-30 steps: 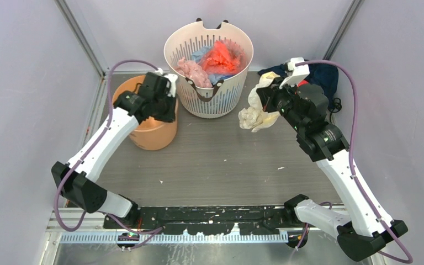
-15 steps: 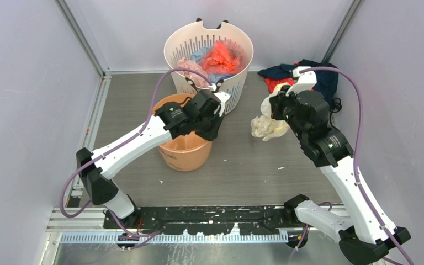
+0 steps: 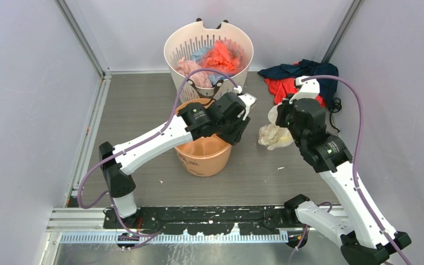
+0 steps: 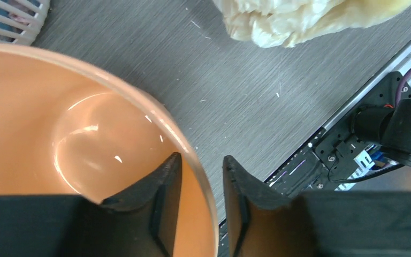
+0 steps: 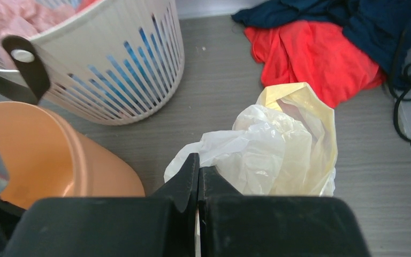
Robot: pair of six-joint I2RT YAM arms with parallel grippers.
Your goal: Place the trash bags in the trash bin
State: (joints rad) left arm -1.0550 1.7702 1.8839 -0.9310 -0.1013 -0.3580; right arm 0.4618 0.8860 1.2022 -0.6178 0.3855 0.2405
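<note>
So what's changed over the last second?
The left claw dragged the orange bucket right and nearer, toward the trash bag; its fingers now straddle the rim, parted. The right claw, shut on the bag, carried it slightly nearer. The white basket and cloth heap stayed put.

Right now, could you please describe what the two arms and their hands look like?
The left arm and right arm have white links, black joints and a looping purple cable each. The left hand and right hand each carry two black, wedge-shaped fingers.
</note>
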